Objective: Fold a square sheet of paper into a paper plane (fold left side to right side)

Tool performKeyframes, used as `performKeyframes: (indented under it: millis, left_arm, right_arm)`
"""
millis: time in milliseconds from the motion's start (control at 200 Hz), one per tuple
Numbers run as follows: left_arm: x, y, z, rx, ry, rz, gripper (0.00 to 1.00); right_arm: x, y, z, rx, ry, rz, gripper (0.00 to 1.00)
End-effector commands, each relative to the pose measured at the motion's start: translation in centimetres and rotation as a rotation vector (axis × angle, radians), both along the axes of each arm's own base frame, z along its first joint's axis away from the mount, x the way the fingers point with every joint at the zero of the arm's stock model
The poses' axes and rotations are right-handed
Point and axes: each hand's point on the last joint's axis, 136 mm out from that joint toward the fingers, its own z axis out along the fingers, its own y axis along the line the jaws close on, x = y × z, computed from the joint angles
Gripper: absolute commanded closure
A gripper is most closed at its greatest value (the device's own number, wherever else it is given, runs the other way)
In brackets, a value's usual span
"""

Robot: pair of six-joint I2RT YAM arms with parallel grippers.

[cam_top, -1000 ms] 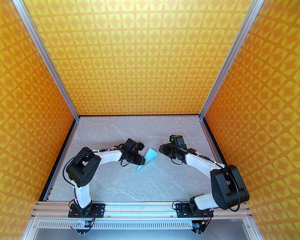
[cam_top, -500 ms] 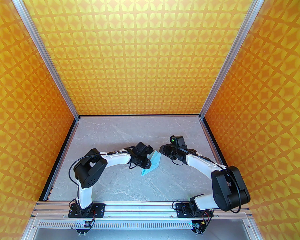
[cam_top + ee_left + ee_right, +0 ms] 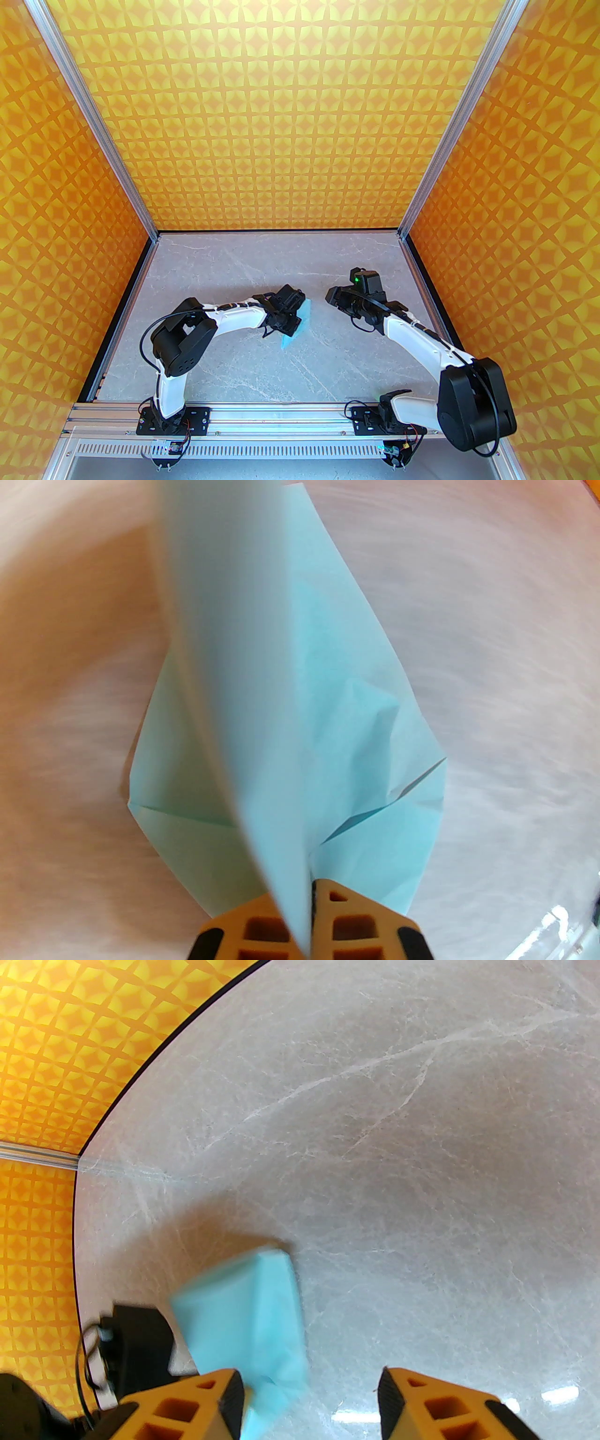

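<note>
The light-blue square sheet of paper [image 3: 305, 313] is creased into a pointed paper plane shape with triangular flaps. It sits mid-table. My left gripper [image 3: 294, 323] is shut on its left edge. In the left wrist view one layer of the paper [image 3: 300, 705] stands up, blurred, pinched at my left gripper [image 3: 310, 902], and the rest spreads over the table. My right gripper [image 3: 329, 296] hangs a short way to the paper's right, open and holding nothing. In the right wrist view, the paper [image 3: 243, 1316] lies just beyond the left finger of the open right gripper [image 3: 311, 1396].
The grey marble table [image 3: 243, 370] is walled in orange-patterned panels on three sides, with aluminium posts [image 3: 140, 206] at the back corners. Part of the black left arm [image 3: 136, 1344] shows beside the paper in the right wrist view.
My left gripper moved right along the paper's left side and closed on it, raising that side off the table. The right arm drew back slightly to the right.
</note>
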Motion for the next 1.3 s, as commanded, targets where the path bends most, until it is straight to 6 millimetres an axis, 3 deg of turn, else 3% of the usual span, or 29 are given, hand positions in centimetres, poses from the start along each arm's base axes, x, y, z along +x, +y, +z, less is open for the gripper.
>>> performKeyframes:
  millis: [0,210,635,875,1005,1165,1295]
  left_arm:
    - [2.8,3.9,1.2,0.092,-0.048,0.130,1.00]
    - [4.4,3.8,0.3,0.149,-0.023,0.129,0.99]
    - [4.0,2.8,-2.1,0.203,0.035,0.117,0.78]
    - [3.1,1.8,-2.8,0.215,0.048,0.098,0.47]
    - [2.8,1.6,-3.3,0.225,0.059,0.095,0.46]
    - [3.1,1.3,-2.0,0.205,0.041,0.100,0.46]
    - [3.3,1.1,1.5,0.156,0.001,0.108,0.43]
  right_arm:
    - [-0.8,-0.5,-0.8,-0.029,0.018,0.003,0.47]
    - [-1.0,-0.4,-1.4,-0.019,0.028,0.008,0.47]
    - [-1.2,-0.5,-1.4,-0.027,0.034,0.007,0.47]
    - [-1.1,-0.5,-1.3,-0.027,0.032,0.008,0.47]
    - [-1.2,-0.6,-1.3,-0.031,0.031,0.007,0.47]
    - [-1.2,-0.6,-1.0,-0.031,0.024,0.012,0.47]
    - [-1.3,-0.6,-0.4,-0.040,0.007,0.023,0.44]
